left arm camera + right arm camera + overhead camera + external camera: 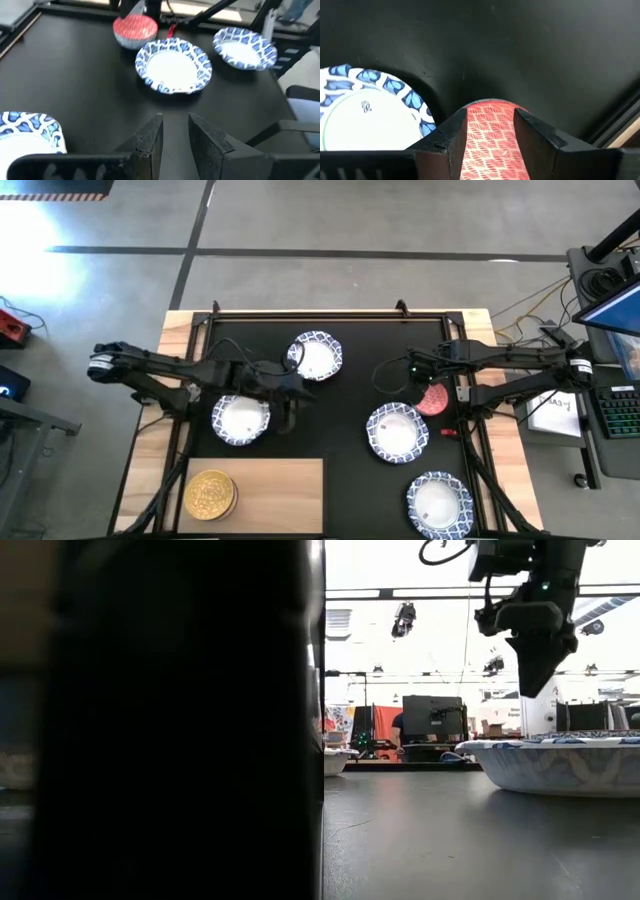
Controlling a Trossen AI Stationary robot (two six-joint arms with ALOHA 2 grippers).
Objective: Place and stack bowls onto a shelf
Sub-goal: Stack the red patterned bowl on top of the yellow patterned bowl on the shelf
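Four white bowls with blue patterned rims rest on the black mat: (315, 355), (240, 420), (397, 430), (438, 505). A golden yellow bowl (210, 495) sits on the light-wood shelf (280, 495) at the near edge. The red-pink bowl (432, 400) stands on the mat at the right. My right gripper (490, 125) hangs above that bowl (490, 135), open, with the bowl showing through the gap. The low view shows this gripper (537, 680) well clear of the table. My left gripper (175, 135) is open over bare mat, between two white bowls (298, 395).
Black frame rails (330, 313) run along the mat's far edge and its sides. A close dark shape (180, 720) hides the left half of the low view. Bare mat (340, 405) lies between the two arms. A keyboard (620, 415) and cables sit off the table's right.
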